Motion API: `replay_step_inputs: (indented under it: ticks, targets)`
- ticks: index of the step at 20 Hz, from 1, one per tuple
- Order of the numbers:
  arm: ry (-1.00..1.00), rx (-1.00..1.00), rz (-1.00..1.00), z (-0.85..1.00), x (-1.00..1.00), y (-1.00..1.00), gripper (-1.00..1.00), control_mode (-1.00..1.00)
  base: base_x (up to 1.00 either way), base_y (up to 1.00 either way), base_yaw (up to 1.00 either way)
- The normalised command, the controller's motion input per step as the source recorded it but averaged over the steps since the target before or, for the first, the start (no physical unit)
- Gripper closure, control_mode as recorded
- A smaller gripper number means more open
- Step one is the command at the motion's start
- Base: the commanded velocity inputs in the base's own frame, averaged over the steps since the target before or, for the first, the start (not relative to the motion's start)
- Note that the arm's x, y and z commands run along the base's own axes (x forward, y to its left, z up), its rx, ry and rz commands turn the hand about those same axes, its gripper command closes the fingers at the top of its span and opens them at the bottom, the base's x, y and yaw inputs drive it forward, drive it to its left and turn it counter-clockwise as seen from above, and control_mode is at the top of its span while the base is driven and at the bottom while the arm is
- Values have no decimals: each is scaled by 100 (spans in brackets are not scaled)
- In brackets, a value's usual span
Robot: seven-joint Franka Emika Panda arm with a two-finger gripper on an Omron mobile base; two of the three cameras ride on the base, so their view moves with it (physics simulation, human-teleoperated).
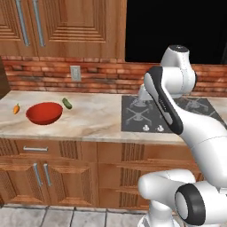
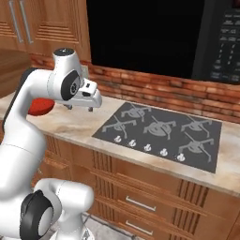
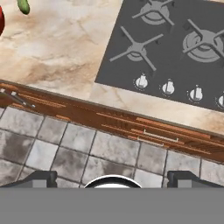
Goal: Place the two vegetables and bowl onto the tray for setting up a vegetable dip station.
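While the end effector point(image 2: 80, 107) hangs spread wide and empty above the table's front edge beside the stovetop point(image 1: 170, 113), the bowl point(image 1: 44, 112) sits toward the left end, with the carrot point(image 1: 16, 108) and cucumber point(image 1: 67, 103) just beside it, all awaiting pickup.

Grey stovetop point(image 1: 166, 114) in marble counter point(image 1: 93, 119), brick backsplash point(image 1: 102, 73), wooden cabinets point(image 1: 62, 26)

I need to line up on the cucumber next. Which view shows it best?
The left base view: the whole cucumber lies on the counter just right of the red bowl. The hand view catches part of it, cut off at the top left edge. In the right base view I cannot pick it out.
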Motion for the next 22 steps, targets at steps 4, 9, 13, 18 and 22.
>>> replay_step_inputs:
  ticks: [4, 9, 13, 18, 22]
  targets:
    - [0, 0, 0, 0, 0, 0, -100, 100, 0, 62, -19]
    - [0, 0, 0, 0, 0, 0, -100, 100, 0, 64, -16]
    - [0, 0, 0, 0, 0, 0, -100, 100, 5, 65, -15]
    - [0, 0, 0, 0, 0, 0, -100, 100, 14, 64, -16]
    - [0, 0, 0, 0, 0, 0, -100, 100, 21, 62, -14]
